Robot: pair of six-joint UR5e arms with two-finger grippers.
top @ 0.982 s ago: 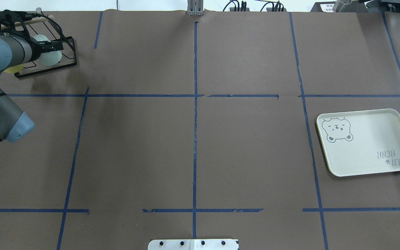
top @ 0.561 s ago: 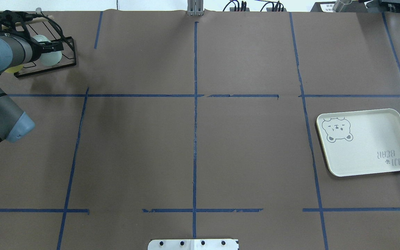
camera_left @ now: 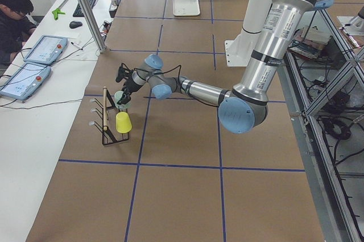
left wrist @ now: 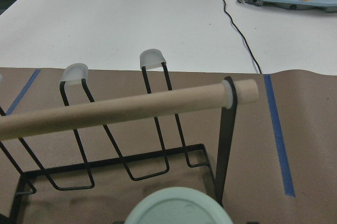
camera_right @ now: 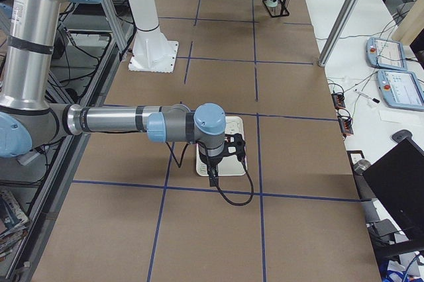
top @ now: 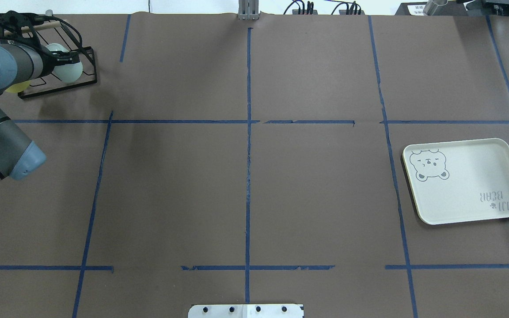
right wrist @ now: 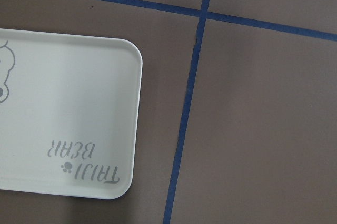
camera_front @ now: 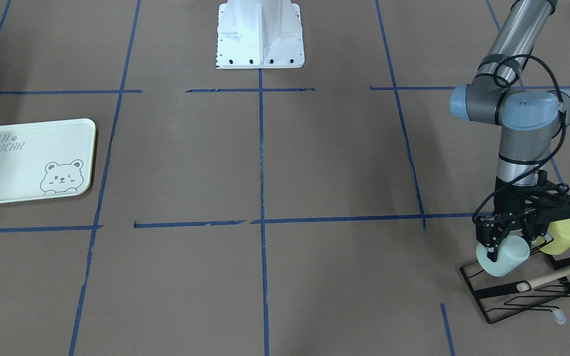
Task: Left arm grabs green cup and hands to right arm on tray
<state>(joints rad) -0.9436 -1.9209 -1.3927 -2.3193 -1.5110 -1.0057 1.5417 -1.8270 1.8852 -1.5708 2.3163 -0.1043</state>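
The green cup (camera_front: 505, 259) lies tilted between the fingers of my left gripper (camera_front: 510, 245), over the black wire cup rack (camera_front: 512, 296). The gripper is closing on it. In the overhead view the cup (top: 72, 70) and the gripper (top: 66, 66) are at the far left. The left wrist view shows the cup's round end (left wrist: 179, 209) at its bottom edge. The tray (top: 471, 194) lies flat at the right with nothing on it. My right gripper (camera_right: 218, 163) hovers over the table beside the tray (right wrist: 63, 108). It is open.
A yellow cup (camera_front: 564, 235) hangs on the rack beside the green one. The rack's wooden bar (left wrist: 121, 111) and capped wire pegs (left wrist: 152, 58) stand just beyond the green cup. The white robot base (camera_front: 260, 34) is at the table's middle edge.
My left gripper with the green cup has shifted a little to the right and farther back in the overhead view. The tray has not moved.
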